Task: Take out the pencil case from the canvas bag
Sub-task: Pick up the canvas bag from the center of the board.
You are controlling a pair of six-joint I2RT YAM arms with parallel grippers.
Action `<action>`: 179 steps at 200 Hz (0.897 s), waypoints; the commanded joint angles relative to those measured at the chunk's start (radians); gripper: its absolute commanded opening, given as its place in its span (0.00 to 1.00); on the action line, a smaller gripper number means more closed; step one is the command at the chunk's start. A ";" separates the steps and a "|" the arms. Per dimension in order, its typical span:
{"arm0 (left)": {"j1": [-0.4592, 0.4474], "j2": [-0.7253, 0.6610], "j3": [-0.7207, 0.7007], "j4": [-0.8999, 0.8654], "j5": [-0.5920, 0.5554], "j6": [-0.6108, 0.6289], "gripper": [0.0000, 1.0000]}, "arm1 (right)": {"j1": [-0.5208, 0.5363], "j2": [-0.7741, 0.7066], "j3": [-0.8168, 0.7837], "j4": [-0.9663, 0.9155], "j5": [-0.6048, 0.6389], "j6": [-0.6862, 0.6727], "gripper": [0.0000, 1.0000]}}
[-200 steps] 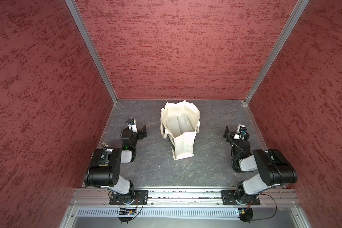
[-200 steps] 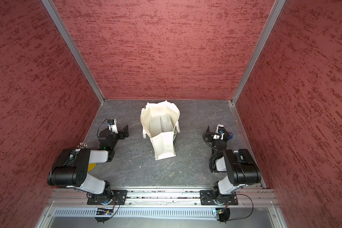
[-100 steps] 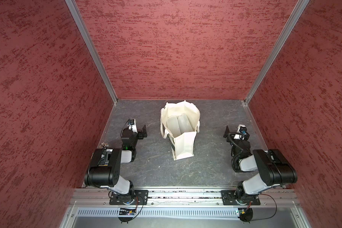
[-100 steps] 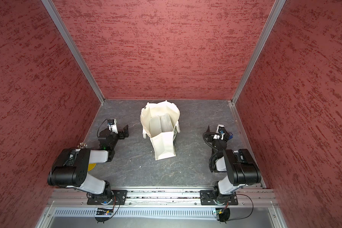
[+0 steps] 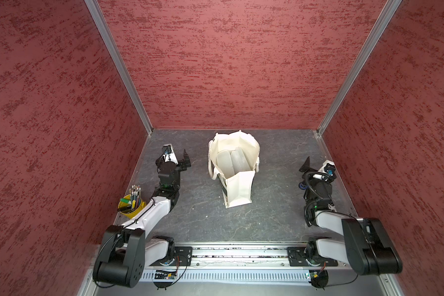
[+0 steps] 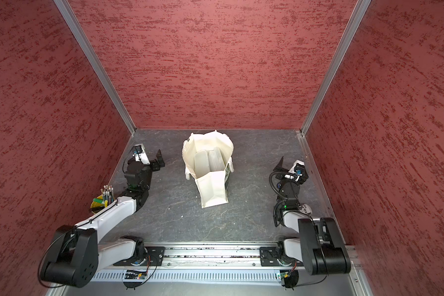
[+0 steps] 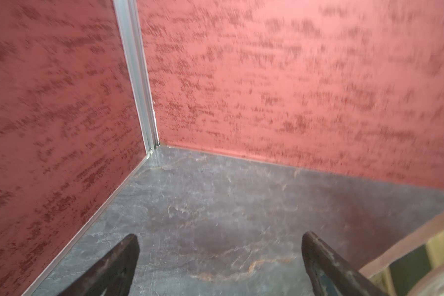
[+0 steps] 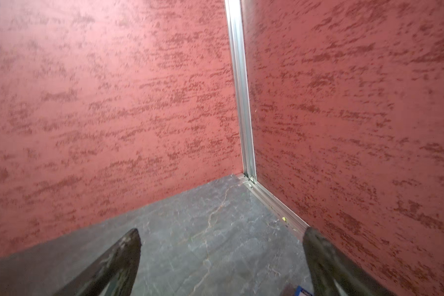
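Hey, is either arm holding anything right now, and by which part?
Nothing is held. The left end effector and right end effector are both open and empty, each well clear of the canvas bag.

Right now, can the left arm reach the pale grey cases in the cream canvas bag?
Probably yes: the cream canvas bag stands upright with its mouth open, pale grey cases exposed, and bare floor lies between it and the open left pincer.
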 commanded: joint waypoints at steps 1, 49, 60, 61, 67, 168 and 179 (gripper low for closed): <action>-0.036 -0.039 0.062 -0.335 -0.096 -0.148 1.00 | 0.003 -0.046 0.059 -0.235 0.052 0.128 0.99; -0.070 -0.191 0.123 -0.698 -0.007 -0.507 1.00 | 0.003 -0.123 0.285 -0.832 -0.044 0.452 0.99; -0.070 -0.232 0.122 -0.756 0.022 -0.595 1.00 | 0.004 -0.130 0.313 -0.904 -0.084 0.488 0.99; -0.070 -0.236 0.121 -0.760 0.025 -0.605 1.00 | 0.004 -0.131 0.314 -0.908 -0.088 0.489 0.99; -0.068 -0.254 0.113 -0.777 0.040 -0.658 1.00 | 0.005 -0.132 0.323 -0.935 -0.109 0.497 0.99; -0.089 -0.308 0.286 -1.182 0.390 -1.075 1.00 | 0.004 -0.065 0.468 -1.236 -0.529 0.476 0.99; -0.103 -0.305 0.310 -1.206 0.414 -1.095 1.00 | 0.005 -0.065 0.469 -1.248 -0.523 0.477 0.99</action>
